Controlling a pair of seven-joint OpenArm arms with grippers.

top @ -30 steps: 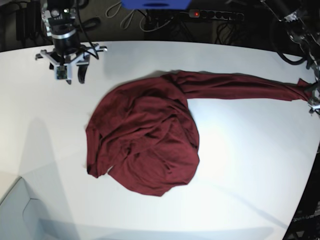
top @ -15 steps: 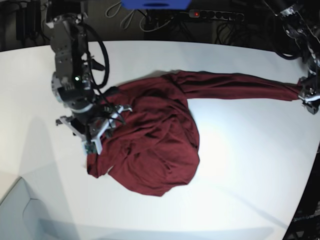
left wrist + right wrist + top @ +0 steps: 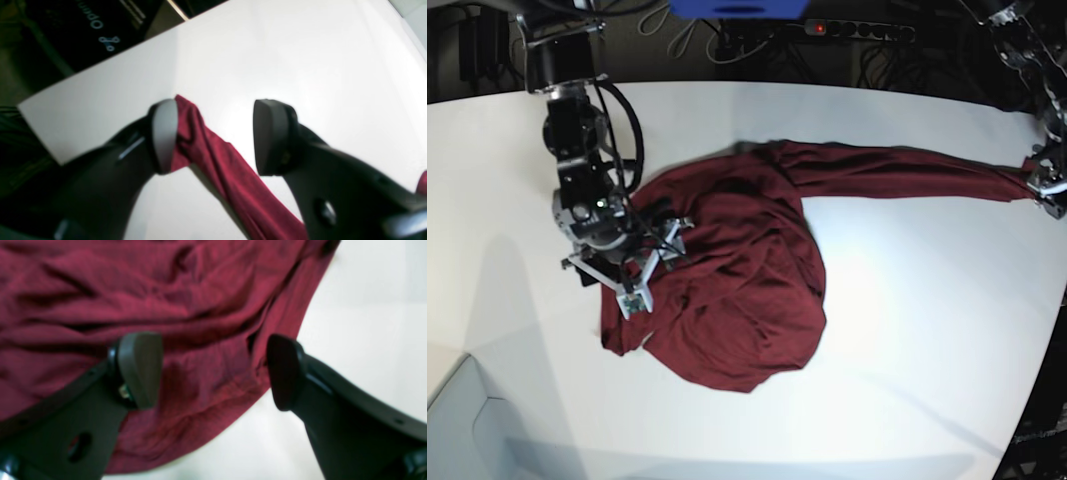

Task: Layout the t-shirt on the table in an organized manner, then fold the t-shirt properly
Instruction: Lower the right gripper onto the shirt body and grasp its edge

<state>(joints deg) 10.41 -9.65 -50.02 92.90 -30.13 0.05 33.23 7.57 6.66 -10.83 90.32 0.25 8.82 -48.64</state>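
The dark maroon t-shirt point(image 3: 727, 290) lies bunched in a rounded heap on the white table point(image 3: 907, 330). One long twisted part stretches to the far right. My right gripper point(image 3: 617, 272) hangs over the heap's left edge. In the right wrist view it point(image 3: 213, 370) is open, its jaws wide apart above the wrinkled cloth point(image 3: 200, 290) and the shirt's border. My left gripper point(image 3: 1045, 185) is at the end of the stretched part. In the left wrist view it point(image 3: 213, 133) is open; the cloth strip point(image 3: 227, 166) lies on the table below the jaws and touches neither finger.
A power strip point(image 3: 857, 30), cables and a blue object point(image 3: 739, 8) sit behind the table's far edge. The table's curved edge point(image 3: 1037, 400) runs down the right side, close to my left gripper. A pale box corner point(image 3: 467, 420) shows at the lower left.
My right arm came from the back left corner down onto the shirt's left edge, and its jaws spread wider. The left arm and the stretched strip barely moved.
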